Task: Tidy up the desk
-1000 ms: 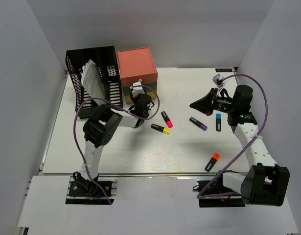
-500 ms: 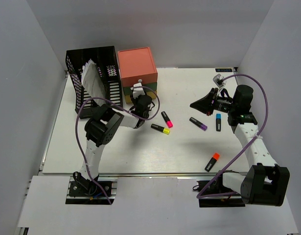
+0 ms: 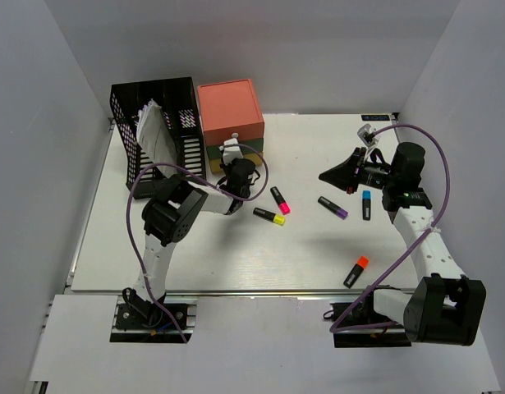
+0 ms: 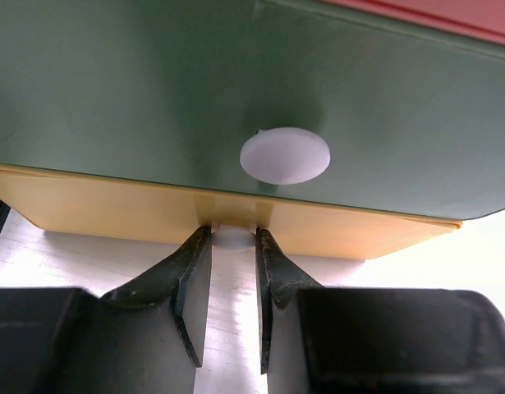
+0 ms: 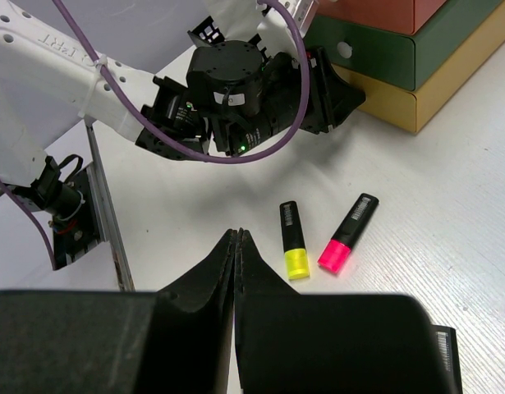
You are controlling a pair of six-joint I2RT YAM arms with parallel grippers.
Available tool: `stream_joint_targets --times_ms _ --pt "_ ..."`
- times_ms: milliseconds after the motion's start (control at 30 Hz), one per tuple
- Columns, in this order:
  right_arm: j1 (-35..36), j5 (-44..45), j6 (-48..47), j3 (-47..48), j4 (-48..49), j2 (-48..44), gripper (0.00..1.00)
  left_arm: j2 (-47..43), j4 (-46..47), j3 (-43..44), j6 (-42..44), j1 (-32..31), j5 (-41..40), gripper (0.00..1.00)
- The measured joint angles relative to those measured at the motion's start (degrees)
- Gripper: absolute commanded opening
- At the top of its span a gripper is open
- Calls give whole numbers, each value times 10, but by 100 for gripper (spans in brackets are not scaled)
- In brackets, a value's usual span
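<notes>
— Question one: where is the large flat white desk with aluminium rail edging (image 3: pixel 236 254)?
— Under both arms, filling the middle of the overhead view; a coral, green and yellow drawer unit (image 3: pixel 231 115) stands near its far edge.
— And the left gripper (image 4: pixel 232 251)?
— Narrow; its fingers pinch the small white round knob (image 4: pixel 233 237) of the yellow bottom drawer (image 4: pixel 112 205).
— The right gripper (image 5: pixel 236 240)?
— Pressed shut, empty, held above the desk; a yellow highlighter pen (image 5: pixel 292 240) lies just past its tips.
</notes>
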Motion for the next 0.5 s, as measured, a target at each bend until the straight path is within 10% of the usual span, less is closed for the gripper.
stream_joint_targets --times_ms 500 --pt "-4 0 0 0 0 0 0 -36 68 -87 -15 -5 44 3"
